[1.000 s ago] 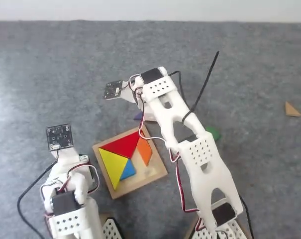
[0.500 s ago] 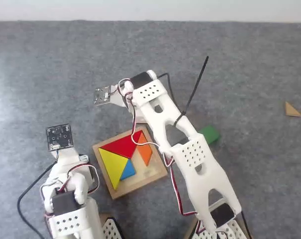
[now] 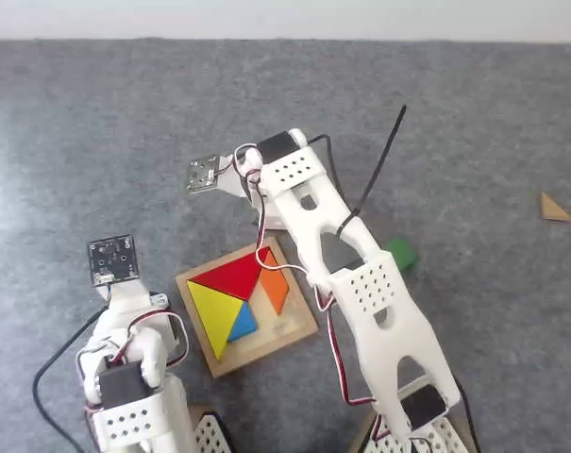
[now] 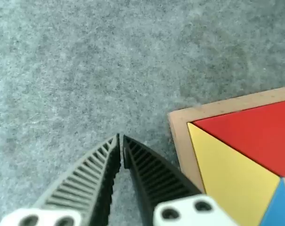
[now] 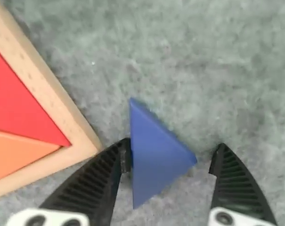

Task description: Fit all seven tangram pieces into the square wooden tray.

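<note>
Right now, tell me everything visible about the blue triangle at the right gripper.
The blue triangle is a flat, matte, solid-coloured piece lying on the grey carpet, just off a corner of the wooden tray and apart from it. It sits between the fingers of the open right gripper; one finger is against its edge, the other stands clear.

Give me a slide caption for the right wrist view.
Right gripper open astride the blue triangle on grey mat, beside a corner of the wooden tray.

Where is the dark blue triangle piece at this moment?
In the right wrist view the dark blue triangle lies on the grey mat just outside a corner of the wooden tray, between the open fingers of the right hand.
</note>
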Robot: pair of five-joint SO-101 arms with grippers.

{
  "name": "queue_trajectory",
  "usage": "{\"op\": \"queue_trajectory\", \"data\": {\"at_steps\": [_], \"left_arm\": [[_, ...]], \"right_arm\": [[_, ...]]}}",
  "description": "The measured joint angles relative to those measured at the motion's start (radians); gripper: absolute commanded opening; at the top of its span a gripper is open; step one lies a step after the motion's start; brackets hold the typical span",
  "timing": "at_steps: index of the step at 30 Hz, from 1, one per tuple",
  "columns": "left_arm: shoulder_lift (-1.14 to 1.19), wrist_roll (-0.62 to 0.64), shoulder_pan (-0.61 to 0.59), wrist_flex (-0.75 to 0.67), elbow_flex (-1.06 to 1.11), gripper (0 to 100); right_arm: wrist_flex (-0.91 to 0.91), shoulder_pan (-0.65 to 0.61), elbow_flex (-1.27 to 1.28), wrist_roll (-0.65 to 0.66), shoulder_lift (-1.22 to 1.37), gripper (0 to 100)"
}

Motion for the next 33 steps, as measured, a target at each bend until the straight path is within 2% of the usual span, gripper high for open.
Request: {"op": "queue_trajectory", "data": {"at_steps": [13, 18, 33], "left_arm": [[0.0, 0.0, 0.0, 0.0, 0.0, 1], [0.0, 0.0, 0.0, 0.0, 0.0, 1], [0.0, 0.0, 0.0, 0.0, 0.0, 1]], "right_arm": [[0.002, 0.005, 0.0, 0.0, 0.0, 23.2], [0.011, 0.005, -0.002, 0.0, 0.0, 18.5], [0.049, 0.015, -0.012, -0.011, -0.017, 18.3]]}}
